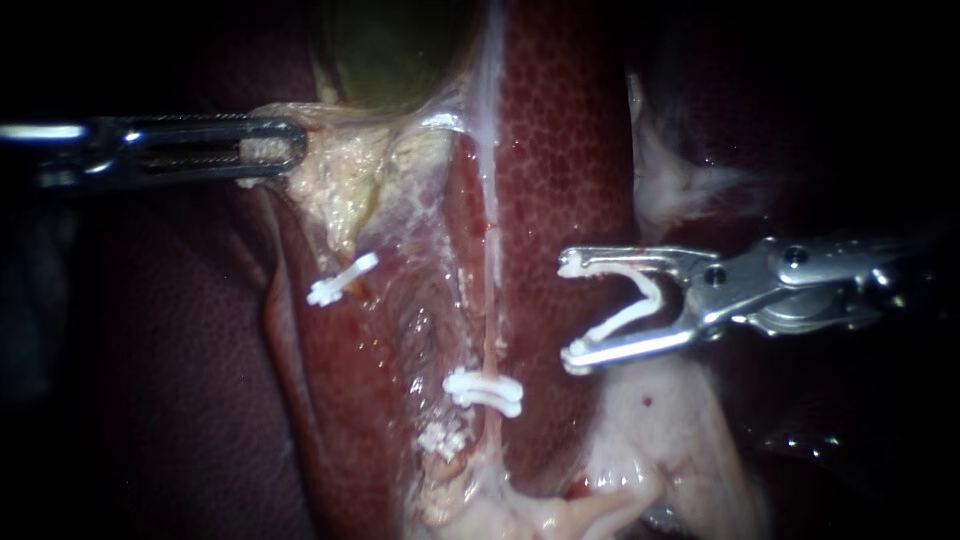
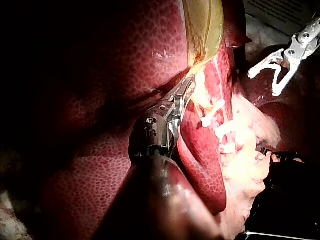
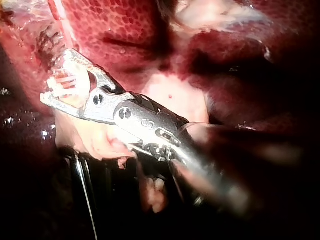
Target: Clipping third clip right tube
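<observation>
at least 3 tissue clips point(image 1: 343, 279) point(image 1: 483, 392), 1 clip point(image 1: 630, 317) in right instrument point(image 1: 572, 310)

surface under tissue: too dark to tell | lying there: liver point(image 1: 560, 150), gallbladder point(image 1: 390, 50)

Silvery right instrument point(image 1: 575, 310); left instrument point(image 1: 285, 148) seemingly slotted

The mottled red liver point(image 1: 560, 150) fills the endoscope view; the greenish gallbladder point(image 1: 390, 50) lies at its top, its lower end meeting yellowish pale tissue point(image 1: 345, 185); whitish fat point(image 1: 660, 420) sits lower right; a white sheet point(image 2: 280, 12) lies beyond the liver.
</observation>
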Controlling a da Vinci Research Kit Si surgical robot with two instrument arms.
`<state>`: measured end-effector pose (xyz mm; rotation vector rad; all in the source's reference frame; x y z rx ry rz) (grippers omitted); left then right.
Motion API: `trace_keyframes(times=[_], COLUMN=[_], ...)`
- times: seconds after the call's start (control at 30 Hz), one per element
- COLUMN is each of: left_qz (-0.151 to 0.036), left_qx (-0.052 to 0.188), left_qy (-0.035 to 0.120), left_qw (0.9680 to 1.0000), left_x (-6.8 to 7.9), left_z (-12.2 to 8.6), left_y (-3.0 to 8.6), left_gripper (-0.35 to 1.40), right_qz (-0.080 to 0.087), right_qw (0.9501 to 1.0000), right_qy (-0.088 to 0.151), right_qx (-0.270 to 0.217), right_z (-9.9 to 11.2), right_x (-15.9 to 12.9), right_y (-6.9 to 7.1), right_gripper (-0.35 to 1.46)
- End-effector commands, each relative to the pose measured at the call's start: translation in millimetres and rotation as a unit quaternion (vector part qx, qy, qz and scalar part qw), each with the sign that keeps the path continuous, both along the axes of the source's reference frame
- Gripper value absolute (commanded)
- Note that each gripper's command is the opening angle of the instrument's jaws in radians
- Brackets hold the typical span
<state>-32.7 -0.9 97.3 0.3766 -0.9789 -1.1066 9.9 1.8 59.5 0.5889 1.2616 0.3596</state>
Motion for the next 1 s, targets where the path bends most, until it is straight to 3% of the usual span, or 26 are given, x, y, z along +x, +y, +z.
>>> trace_keyframes(times=[0.03, 0.27, 0.47, 1.0], left_qz=[0.0, 0.0, -0.001, -0.002], left_qx=[0.0, 0.0, -0.001, -0.002], left_qy=[0.0, 0.001, 0.001, 0.002], left_qw=[1.0, 1.0, 1.0, 1.0], left_x=[0.0, -0.1, -0.1, -0.5], left_z=[0.1, 0.0, 0.1, 0.2], left_y=[0.0, -0.1, -0.2, -0.5], left_gripper=[-0.35, -0.35, -0.35, -0.35], right_qz=[-0.002, -0.002, 0.0, 0.006], right_qw=[1.0, 0.9991, 0.9982, 0.9969], right_qy=[-0.008, -0.028, -0.04, -0.047], right_qx=[0.006, 0.032, 0.045, 0.063], right_z=[0.9, 6.0, 8.6, 10.5], right_x=[0.3, 1.6, 2.6, 5.0], right_y=[-0.4, -2.1, -2.8, -3.6], right_gripper=[0.59, 0.59, 0.58, 0.58])
